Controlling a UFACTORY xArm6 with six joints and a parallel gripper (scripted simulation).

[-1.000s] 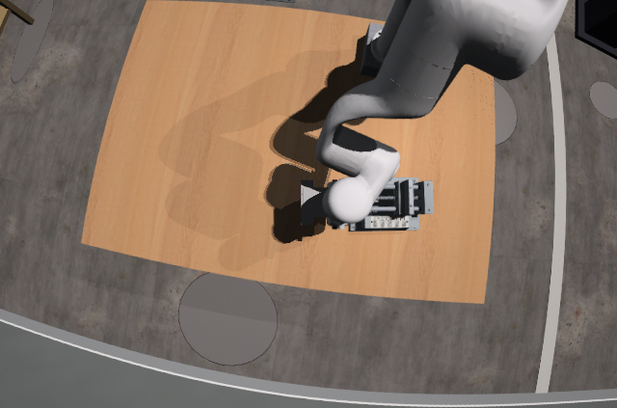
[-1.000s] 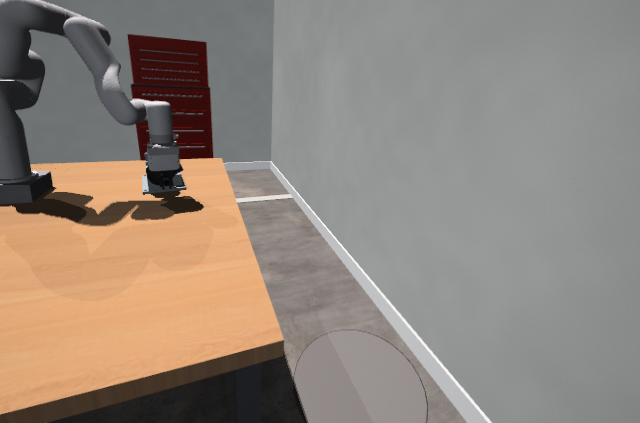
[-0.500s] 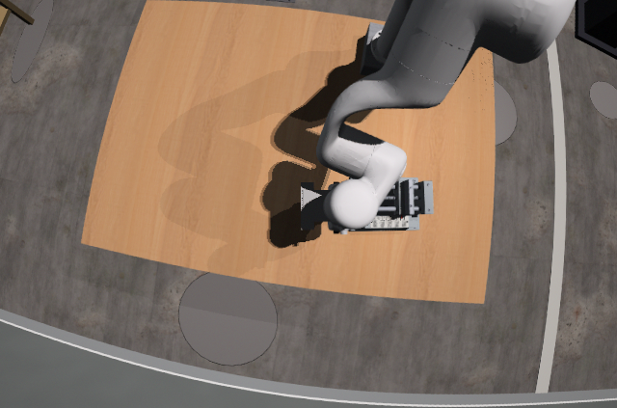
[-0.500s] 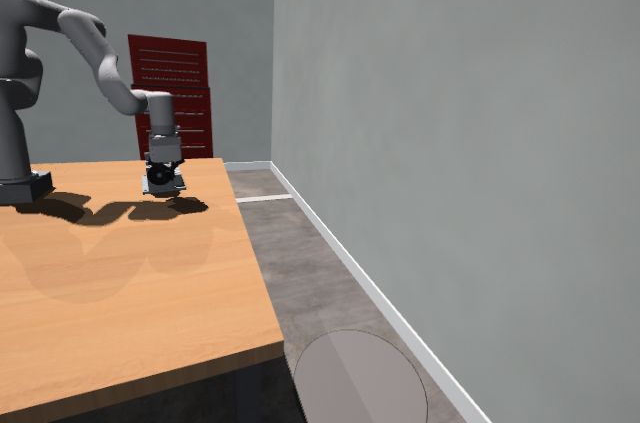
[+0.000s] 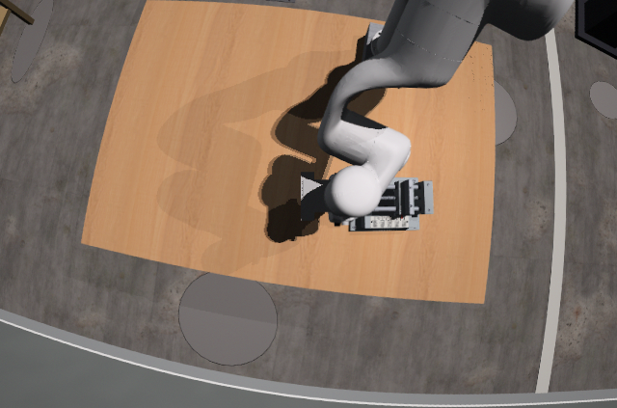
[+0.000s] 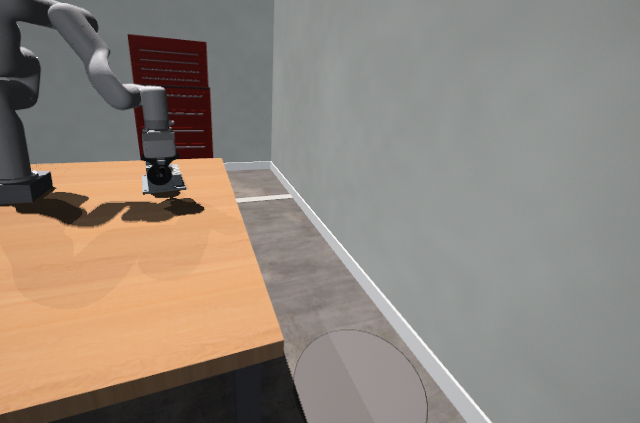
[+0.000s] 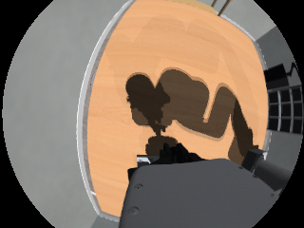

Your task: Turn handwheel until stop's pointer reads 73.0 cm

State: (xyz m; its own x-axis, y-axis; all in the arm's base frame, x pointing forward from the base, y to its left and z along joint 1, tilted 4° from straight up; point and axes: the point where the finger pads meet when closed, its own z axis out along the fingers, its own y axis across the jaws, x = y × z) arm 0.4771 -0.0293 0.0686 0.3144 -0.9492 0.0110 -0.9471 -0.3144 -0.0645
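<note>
A small grey stop fixture (image 5: 398,204) with rails and a white scale strip (image 5: 384,223) sits on the wooden table (image 5: 249,144), right of centre. Its black handwheel (image 6: 162,175) faces the exterior view. My gripper (image 6: 160,166) comes straight down onto the wheel end and is shut on the handwheel. In the overhead view my wrist (image 5: 353,190) covers the wheel and the fingers. The scale is too small to read and I cannot make out the pointer. The wrist view shows only the gripper body (image 7: 197,209) and shadows on the table.
My arm's base (image 6: 20,185) stands at the table's back edge. A red tool cabinet (image 6: 173,98) stands behind the table. A grey wall (image 6: 439,149) runs along the right. The fixture lies near the table's right edge (image 6: 242,232).
</note>
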